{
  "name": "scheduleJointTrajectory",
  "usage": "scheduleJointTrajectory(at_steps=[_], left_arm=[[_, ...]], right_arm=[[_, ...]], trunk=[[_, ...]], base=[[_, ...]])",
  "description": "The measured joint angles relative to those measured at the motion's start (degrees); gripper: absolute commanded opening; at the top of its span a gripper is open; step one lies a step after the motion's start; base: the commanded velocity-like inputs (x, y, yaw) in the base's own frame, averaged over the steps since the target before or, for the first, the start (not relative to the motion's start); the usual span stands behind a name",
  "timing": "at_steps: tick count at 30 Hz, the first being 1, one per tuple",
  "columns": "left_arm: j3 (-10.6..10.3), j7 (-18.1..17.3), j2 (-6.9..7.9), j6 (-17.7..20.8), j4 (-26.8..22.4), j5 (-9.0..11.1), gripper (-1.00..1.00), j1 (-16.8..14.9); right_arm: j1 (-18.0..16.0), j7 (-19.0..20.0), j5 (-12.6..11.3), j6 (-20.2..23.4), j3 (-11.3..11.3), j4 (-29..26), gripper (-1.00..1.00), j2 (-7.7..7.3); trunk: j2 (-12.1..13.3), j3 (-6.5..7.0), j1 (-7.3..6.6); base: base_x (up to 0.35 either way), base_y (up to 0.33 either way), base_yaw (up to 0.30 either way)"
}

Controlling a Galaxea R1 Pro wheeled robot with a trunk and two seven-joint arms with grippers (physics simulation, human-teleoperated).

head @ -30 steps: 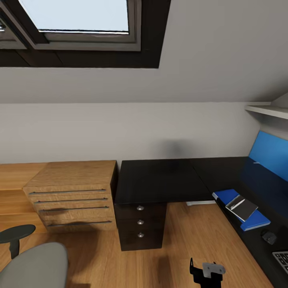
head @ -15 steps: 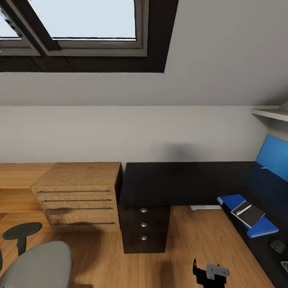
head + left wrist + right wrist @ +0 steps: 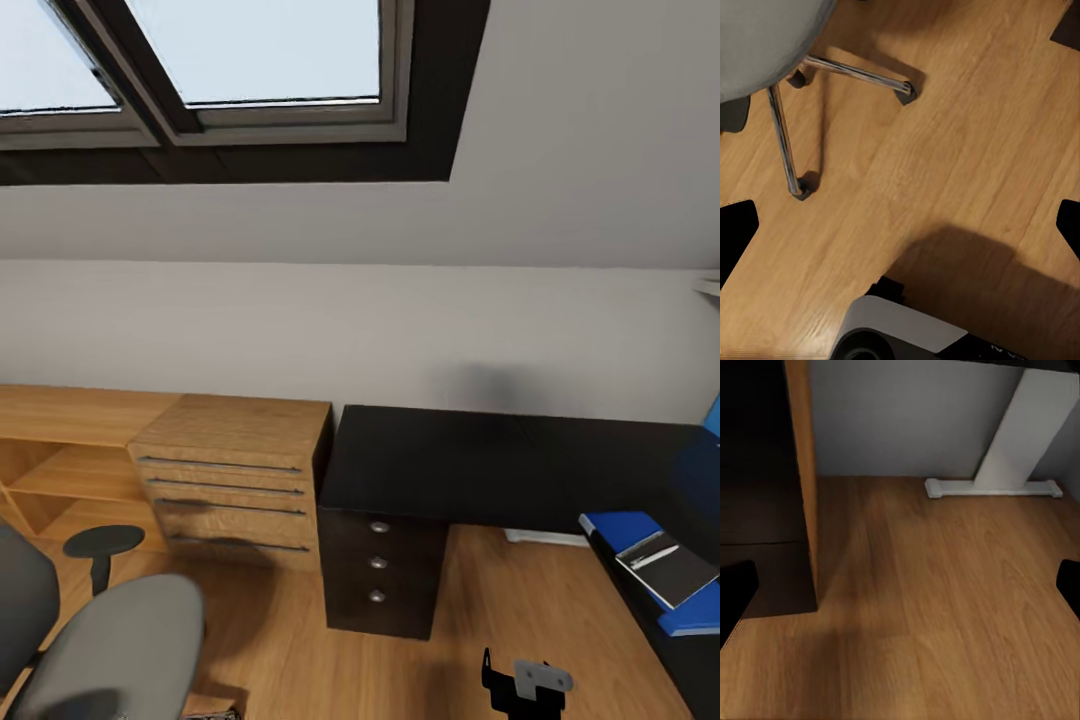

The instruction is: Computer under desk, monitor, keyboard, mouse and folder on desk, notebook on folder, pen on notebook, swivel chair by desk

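Notebook [image 3: 671, 567] lies on folder [image 3: 650, 560], up right of right gripper [image 3: 520, 685].

I see a glossy black table [image 3: 500, 465] top beside a matt, grained wooden drawer chest [image 3: 235, 480]. The floor [image 3: 945, 150] is smooth wood plank. The swivel chair [image 3: 110, 640] has a matt grey cloth-like seat and shiny chrome legs [image 3: 784, 142].

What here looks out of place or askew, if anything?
Little stands out. The swivel chair stands on the wooden floor apart from the desk, in front of the wooden drawer chest. The notebook lies turned at an angle on the blue folder, with the pen on it.
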Motion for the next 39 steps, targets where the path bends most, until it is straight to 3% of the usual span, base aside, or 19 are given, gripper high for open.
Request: scheduleJointTrajectory(at_steps=[10, 16, 20, 29, 39], left_arm=[[-0.2, -0.6, 0.02, -0.1, 0.0, -0.2, 1.00, 0.0], [-0.3, -5.8, 0.04, -0.1, 0.4, -0.1, 1.00, 0.0], [-0.3, -7.3, 0.02, -0.1, 2.0, -0.1, 1.00, 0.0], [-0.6, -7.8, -0.22, -0.3, 3.3, -0.4, 1.00, 0.0], [-1.3, -7.9, -0.51, -3.5, 3.4, -0.5, 1.00, 0.0]], right_arm=[[0.0, 0.1, 0.0, 0.1, 0.0, 0.0, 1.00, -0.04], [0.0, 0.2, -0.1, 0.1, -0.4, 0.0, 1.00, -0.36], [0.0, 0.1, -0.1, 0.1, -0.5, -0.1, 1.00, -0.73], [0.0, 0.1, -0.1, 0.1, -0.6, -0.1, 1.00, -0.92], [0.0, 0.1, -0.1, 0.1, -0.5, -0.1, 1.00, -0.95]], trunk=[[0.0, -0.33, 0.00], [0.0, -0.55, 0.00], [0.0, -0.70, 0.00], [0.0, -1.07, 0.00], [0.0, -1.62, 0.00]], base=[[0.000, -0.003, 0.267], [0.000, 0.000, 0.263], [0.000, 0.000, 0.263], [0.000, 0.000, 0.253], [0.000, 0.000, 0.221]])
